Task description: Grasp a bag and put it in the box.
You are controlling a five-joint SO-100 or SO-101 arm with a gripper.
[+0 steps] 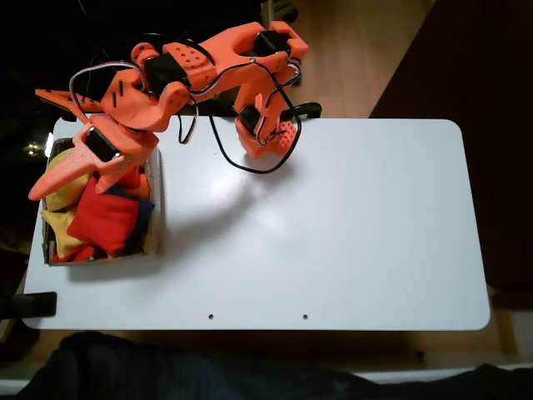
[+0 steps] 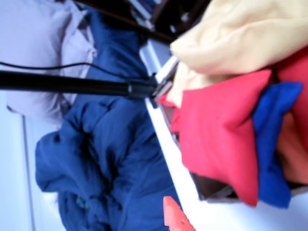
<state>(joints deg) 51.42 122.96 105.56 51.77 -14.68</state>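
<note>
The red bag (image 1: pixel 104 218) lies inside the box (image 1: pixel 156 218), on top of the heap with yellow beanbags (image 1: pixel 60 187) to its left in the fixed view and a blue beanbag (image 1: pixel 143 215) tucked under its right edge. The wrist view shows it the same way: the bag (image 2: pixel 219 132) is draped over the blue one (image 2: pixel 269 144), with a yellow one (image 2: pixel 240 38) above. The gripper (image 1: pixel 62 179) hangs over the box's upper left part, its 2 fingers spread in a wide V with nothing between them, so it reads as released. The bag sits just below and to the right of the fingertips in the fixed view, well under them; no finger touches the fabric. Judging by that, the drop looks done, and the coming move is probably a plain lift up and away from the box, clear of its thin walls.
</note>
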